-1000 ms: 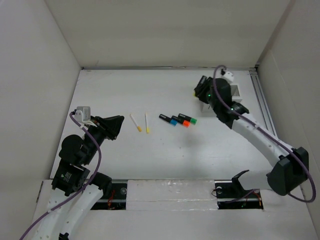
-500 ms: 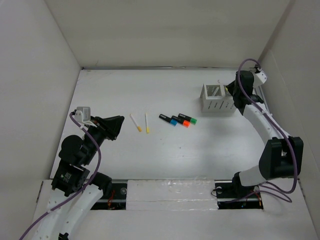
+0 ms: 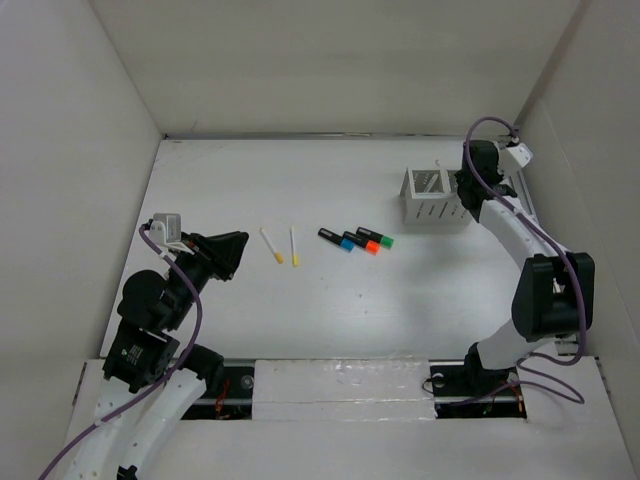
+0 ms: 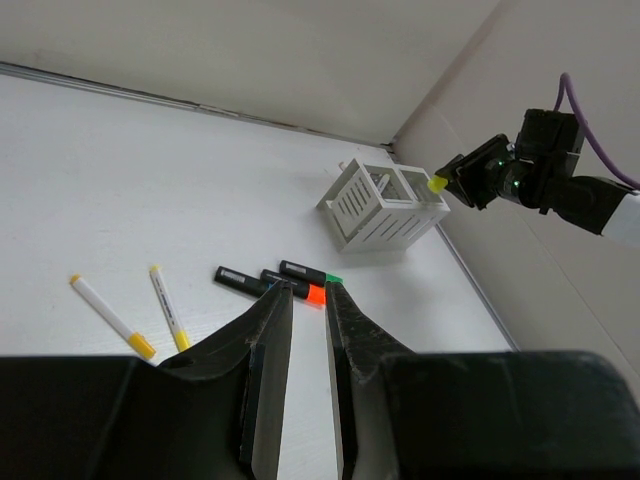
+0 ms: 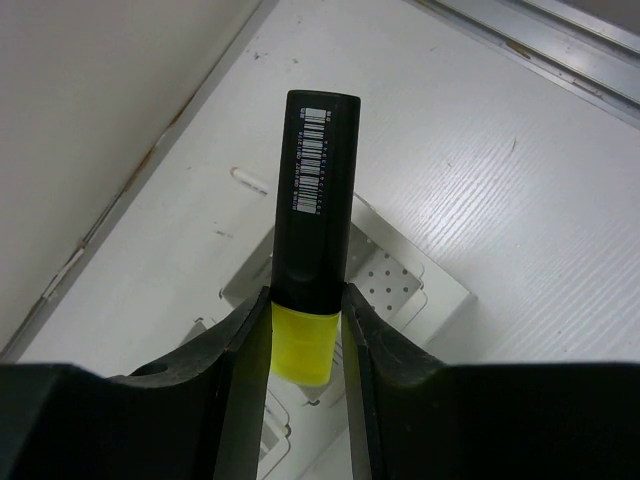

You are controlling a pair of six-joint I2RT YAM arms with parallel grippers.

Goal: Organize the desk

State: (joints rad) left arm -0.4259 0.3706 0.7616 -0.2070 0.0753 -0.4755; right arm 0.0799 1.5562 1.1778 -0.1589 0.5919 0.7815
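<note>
Yellow-capped marker [image 5: 312,250] is sitting clamped in our right gripper [image 5: 305,335], organizer box [image 3: 433,197] directly beneath on the desk [image 3: 300,320]. Left gripper [image 4: 300,330] is idling nearly closed, empty. Misalignment risks striking the rim.

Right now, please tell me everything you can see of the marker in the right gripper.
The marker is a highlighter with a black, plastic-looking body carrying a white barcode label, and a yellow cap end. The right gripper clamps it at the yellow end between both fingers. It is held above the white slotted box, not yet inside.
</note>
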